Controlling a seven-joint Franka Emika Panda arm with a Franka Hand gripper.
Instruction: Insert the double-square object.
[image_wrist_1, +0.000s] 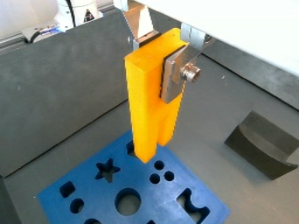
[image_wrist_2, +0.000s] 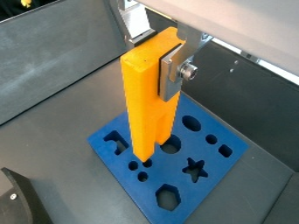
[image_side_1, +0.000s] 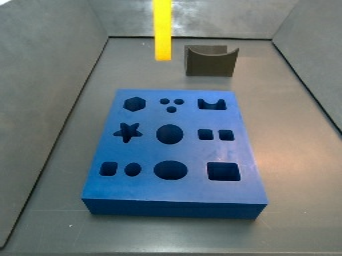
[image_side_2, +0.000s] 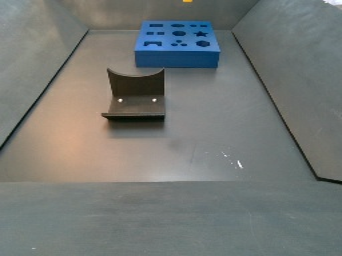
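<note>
My gripper (image_wrist_1: 158, 57) is shut on the upper end of the double-square object (image_wrist_1: 152, 101), a tall yellow-orange bar that hangs upright between the silver fingers (image_wrist_1: 176, 74). It shows the same way in both wrist views, gripper (image_wrist_2: 156, 54) and bar (image_wrist_2: 149, 105). The bar's lower end hangs above the blue block (image_wrist_1: 70, 197) with its several shaped holes (image_wrist_2: 197, 168), without touching it. In a side view only the bar (image_side_1: 163, 28) shows, high above the far end of the blue block (image_side_1: 174, 185), which has a pair of small square holes (image_side_1: 217, 133). The gripper is out of that frame.
A dark grey notched block (image_side_1: 210, 60) stands on the floor beyond the blue block and shows in a wrist view (image_wrist_1: 263, 144). In a side view it stands (image_side_2: 134, 95) nearer than the blue block (image_side_2: 178, 55). Grey walls (image_side_1: 80, 90) enclose the floor.
</note>
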